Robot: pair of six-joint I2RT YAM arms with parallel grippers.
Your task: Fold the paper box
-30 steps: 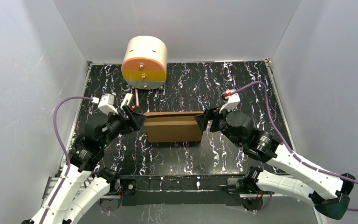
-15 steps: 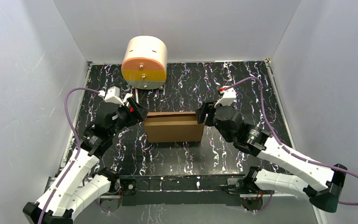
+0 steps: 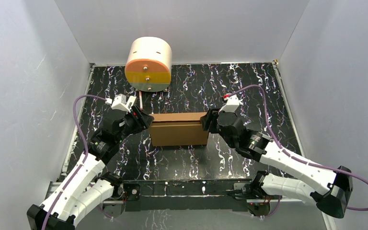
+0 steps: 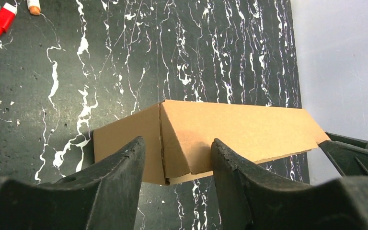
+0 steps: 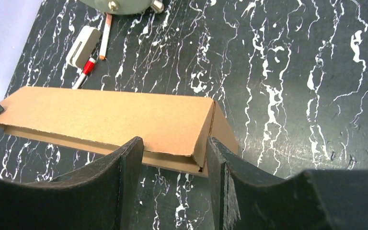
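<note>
The paper box (image 3: 178,128), plain brown cardboard, stands upright with its lid folded over but not fully shut in the middle of the black marbled table. My left gripper (image 3: 143,120) is at its left end and my right gripper (image 3: 205,122) at its right end. In the left wrist view the box (image 4: 230,129) shows its near corner in the gap of the left gripper (image 4: 177,141), whose fingers stand apart and off the cardboard. The right wrist view shows the same at the other end: the box (image 5: 110,120) corner sits between the parted fingers of the right gripper (image 5: 175,140).
A cream cylinder with an orange and yellow front (image 3: 148,64) stands at the back left. Markers (image 3: 139,101) and a small white block (image 5: 82,46) lie between it and the box. White walls close in the table on three sides.
Both grippers have narrowed their jaws and moved in closer to the two ends of the box. The box itself has not moved.
</note>
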